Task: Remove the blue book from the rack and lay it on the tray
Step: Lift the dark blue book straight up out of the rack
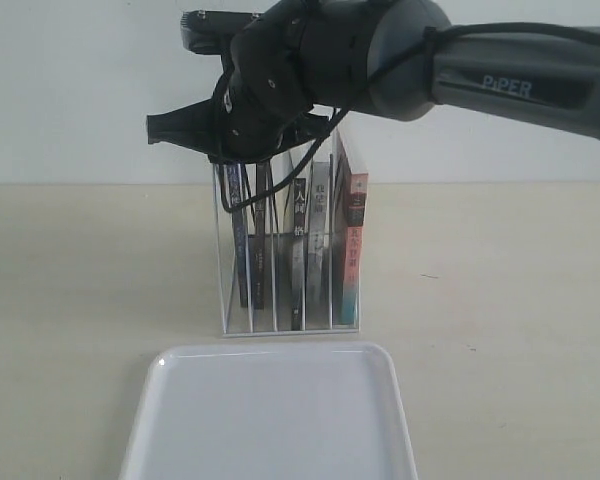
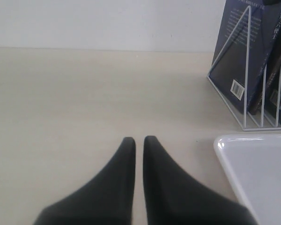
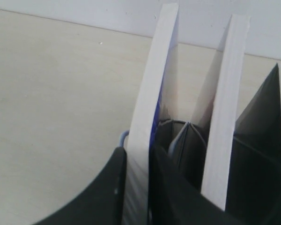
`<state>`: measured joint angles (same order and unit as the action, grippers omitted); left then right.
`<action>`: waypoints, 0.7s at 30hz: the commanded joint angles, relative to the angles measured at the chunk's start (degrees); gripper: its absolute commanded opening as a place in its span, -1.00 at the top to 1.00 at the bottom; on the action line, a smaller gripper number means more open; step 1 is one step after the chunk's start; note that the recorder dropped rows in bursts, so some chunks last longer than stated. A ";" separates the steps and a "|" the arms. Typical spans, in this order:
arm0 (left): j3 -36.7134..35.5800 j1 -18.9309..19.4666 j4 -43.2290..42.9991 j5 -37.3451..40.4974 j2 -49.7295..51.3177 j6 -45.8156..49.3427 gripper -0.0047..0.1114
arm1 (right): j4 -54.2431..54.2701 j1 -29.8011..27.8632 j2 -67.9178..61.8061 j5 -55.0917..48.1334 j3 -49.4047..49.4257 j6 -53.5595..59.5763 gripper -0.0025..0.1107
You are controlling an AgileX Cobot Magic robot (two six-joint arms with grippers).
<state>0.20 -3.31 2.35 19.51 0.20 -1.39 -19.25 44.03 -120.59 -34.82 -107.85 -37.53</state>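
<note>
We are at the grasp step: the right jaws are closed narrow on the top edge of the blue book (image 3: 147, 93), which stands upright in the end slot of the rack (image 1: 290, 330), on the left in the exterior view. The left jaws sit nearly together, holding nothing, low over the surface (image 1: 80, 300). Next we need a straight lift, clear of the wire dividers and the neighbouring book (image 3: 225, 117) — then a turn to lay it flat on the tray (image 1: 270, 420).
</note>
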 commanded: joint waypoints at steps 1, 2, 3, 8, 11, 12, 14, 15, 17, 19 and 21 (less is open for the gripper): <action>-0.20 0.23 -0.06 -0.24 -0.20 -0.49 0.82 | -0.73 -0.06 0.83 1.53 -0.21 0.15 0.96; -0.20 0.23 -0.06 -0.24 -0.20 -0.49 0.82 | -0.87 -0.06 1.31 1.63 -0.21 0.15 0.96; -0.20 0.23 -0.06 -0.24 -0.20 -0.49 0.82 | -1.18 -0.06 1.67 1.63 -0.21 0.15 0.96; -0.20 0.23 -0.06 -0.24 -0.20 -0.49 0.82 | -2.94 -0.06 4.55 1.63 -0.21 0.15 0.96; -0.20 0.23 -0.06 -0.24 -0.20 -0.49 0.82 | -3.88 -0.06 6.41 1.63 -0.21 0.15 0.96; -0.20 0.23 -0.06 -0.24 -0.20 -0.49 0.82 | -4.26 -0.06 6.99 1.63 -0.21 0.15 0.96; -0.20 0.23 -0.06 -0.24 -0.20 -0.49 0.82 | -4.51 -0.06 8.05 1.63 -0.21 0.26 0.96; -0.20 0.23 -0.06 -0.24 -0.20 -0.49 0.82 | -4.60 -0.06 8.58 1.63 -0.21 0.54 0.96; -0.20 0.23 -0.06 -0.24 -0.20 -0.49 0.82 | -4.88 -0.06 9.67 1.63 -0.21 0.82 0.96; -0.20 0.23 -0.06 -0.24 -0.20 -0.49 0.82 | -4.87 -0.06 10.98 1.43 -0.21 1.68 0.96; -0.20 0.23 -0.06 -0.24 -0.20 -0.49 0.82 | -4.87 -0.06 12.21 1.02 -0.21 2.37 0.96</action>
<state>0.20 -3.31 2.35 19.51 0.20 -1.39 -22.84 44.03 -111.13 -35.41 -107.74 -36.31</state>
